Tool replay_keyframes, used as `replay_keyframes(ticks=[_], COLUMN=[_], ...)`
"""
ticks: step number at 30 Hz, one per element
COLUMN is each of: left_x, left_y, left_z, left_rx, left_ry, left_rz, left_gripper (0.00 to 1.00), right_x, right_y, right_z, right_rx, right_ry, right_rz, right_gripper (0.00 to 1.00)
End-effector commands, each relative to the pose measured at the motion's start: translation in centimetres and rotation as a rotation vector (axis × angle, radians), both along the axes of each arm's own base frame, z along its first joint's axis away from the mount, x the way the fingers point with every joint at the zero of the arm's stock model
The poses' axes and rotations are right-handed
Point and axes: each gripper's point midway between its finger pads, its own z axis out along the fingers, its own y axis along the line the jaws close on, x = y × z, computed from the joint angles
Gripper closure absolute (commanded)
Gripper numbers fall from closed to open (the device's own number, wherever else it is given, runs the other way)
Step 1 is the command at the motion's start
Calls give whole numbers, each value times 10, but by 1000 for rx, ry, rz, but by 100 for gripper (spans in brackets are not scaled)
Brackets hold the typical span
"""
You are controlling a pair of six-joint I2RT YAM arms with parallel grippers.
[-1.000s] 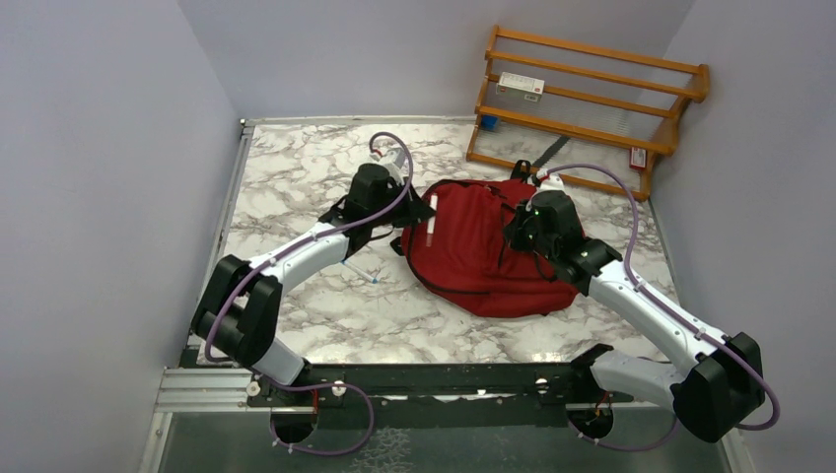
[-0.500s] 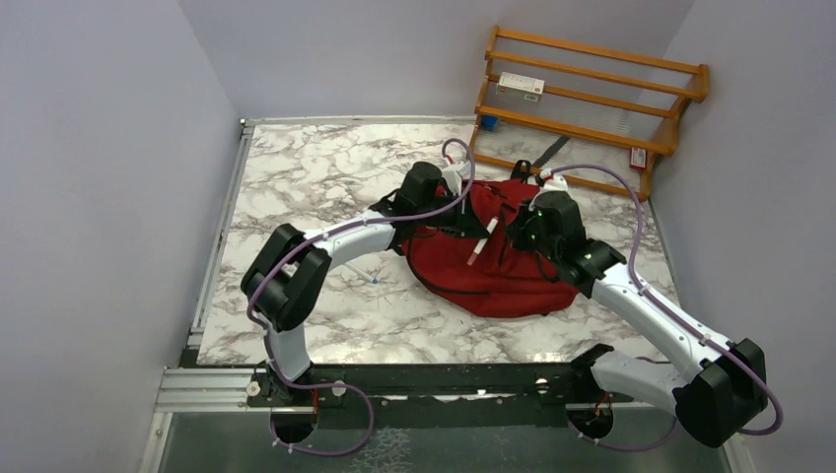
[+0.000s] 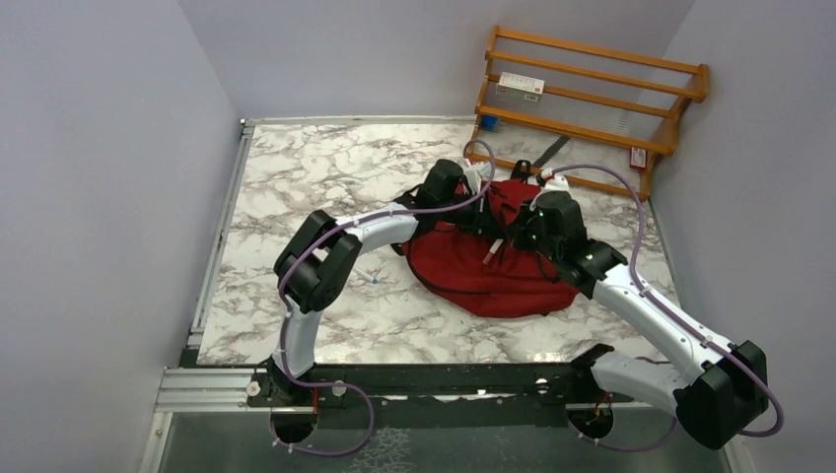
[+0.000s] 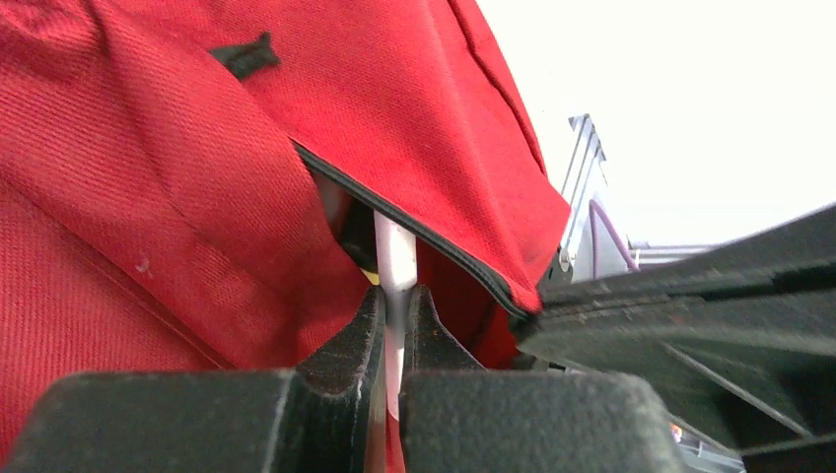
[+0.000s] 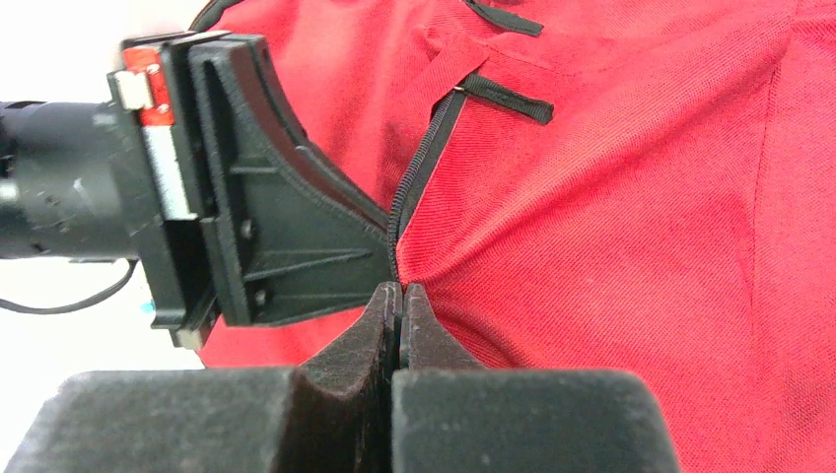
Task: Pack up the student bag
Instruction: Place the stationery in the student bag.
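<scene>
The student bag (image 3: 463, 266), a dark-red backpack, lies on the marble table right of centre. My left gripper (image 3: 492, 228) is over its top and shut on a white pen (image 3: 496, 247) with red ends. In the left wrist view the gripper (image 4: 396, 296) holds the pen (image 4: 395, 251) upright, its far end passing under the black zipper edge (image 4: 424, 232) into the bag's opening. My right gripper (image 3: 521, 235) is beside it. In the right wrist view it (image 5: 397, 292) is shut on the bag's zipper edge (image 5: 415, 187) and holds the red flap (image 5: 611, 217).
A wooden rack (image 3: 592, 120) leans at the back right with a white box (image 3: 521, 86) and small items on it. A thin pen-like item (image 3: 370, 277) lies on the table left of the bag. Walls close in on both sides.
My left arm has swung right across the bag with the pen, from the bag's left edge to its opening. The pen has tilted. My right gripper has stayed on the zipper edge.
</scene>
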Motion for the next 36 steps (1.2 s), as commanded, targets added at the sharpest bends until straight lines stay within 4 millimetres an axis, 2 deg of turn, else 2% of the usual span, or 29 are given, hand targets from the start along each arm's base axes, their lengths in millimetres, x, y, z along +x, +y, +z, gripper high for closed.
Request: replay_keyframes(ticks=[1, 10, 16, 21, 24, 27, 36], left_x=[10, 36, 37, 26, 23, 20, 13], left_y=[-14, -34, -45, -49, -47, -44, -28], left_z=[8, 23, 30, 27, 24, 23, 27], left_rx=[-46, -106, -117, -109, -100, -90, -40], left_ry=[14, 57, 47, 47, 45, 38, -45], left_rz=[5, 123, 148, 125, 124, 123, 97], left_gripper=[100, 100, 99, 74, 64, 61, 62], right_x=[-1, -5, -6, -7, -7, -6, -7], right_y=[8, 18, 20, 18, 18, 17, 14], right_z=[16, 12, 11, 9, 7, 6, 6], right_rx=[49, 101, 112, 109, 107, 107, 101], right_ry=[-38, -19, -14, -12, -9, -7, -8], right_rz=[23, 52, 57, 51, 48, 42, 26], right_gripper=[99, 100, 100, 100, 99, 99, 99])
